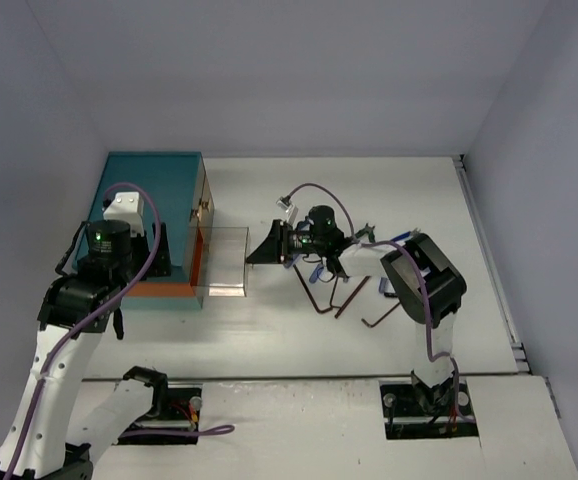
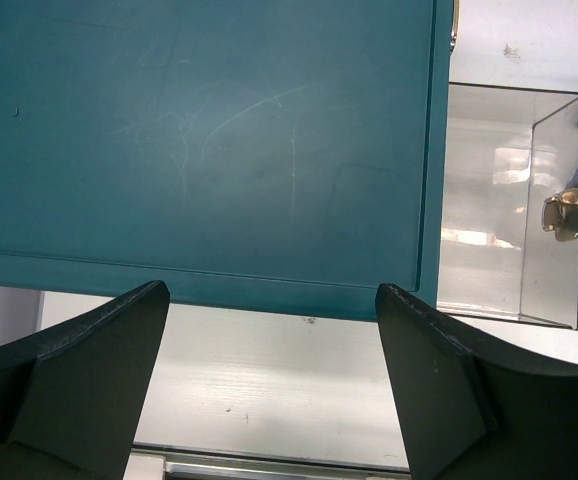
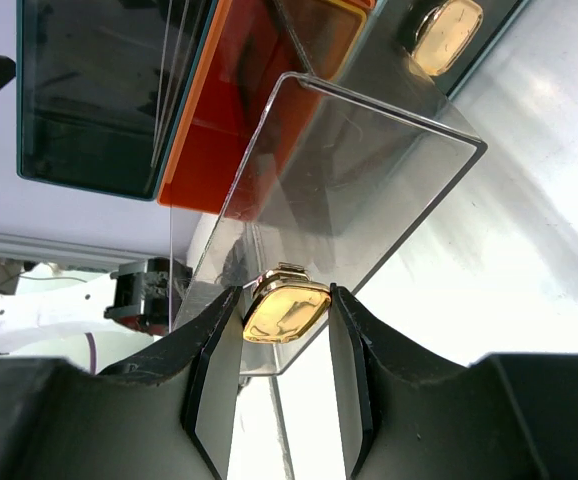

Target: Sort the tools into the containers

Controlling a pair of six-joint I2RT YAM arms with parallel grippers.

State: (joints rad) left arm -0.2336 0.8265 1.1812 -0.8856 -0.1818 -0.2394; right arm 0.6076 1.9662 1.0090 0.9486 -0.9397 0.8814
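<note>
- the right gripper (image 3: 284, 296) is clamped on the brass knob (image 3: 287, 316) of a clear drawer (image 3: 369, 200). one finger presses on each side of the knob, and the knob sits right at the fingertips.
- straight ahead of this hand, the drawer juts out from the face of the teal chest (image 1: 154, 190) and its clear walls run away from the fingers toward the chest.
- beyond the drawer in the right wrist view, the chest's orange band (image 3: 239, 100) is in sight. a second brass knob (image 3: 445, 30) on another clear front lies off to one side, well apart from the fingers.
- the left gripper (image 2: 269, 292) is released, with its two dark fingers (image 2: 79, 380) spread wide and nothing between them.
- it hangs over the flat teal top of the chest, near one edge. whether it touches the top, i cannot tell.
- to the right of the left hand, just past the chest's edge, is the same open drawer, with its knob on the far front panel.
- the tools lie on the white table (image 1: 269, 335) behind and under the right hand's wrist, well apart from the drawer.
- three dark hex keys (image 1: 352, 297) lie in the open just beside the right arm.
- bits of blue handle (image 1: 406, 241) show from beneath the arm, too hidden to tell which tools they are.
- from above, the right arm reaches across the table toward the chest, with its hand at the drawer front.
</note>
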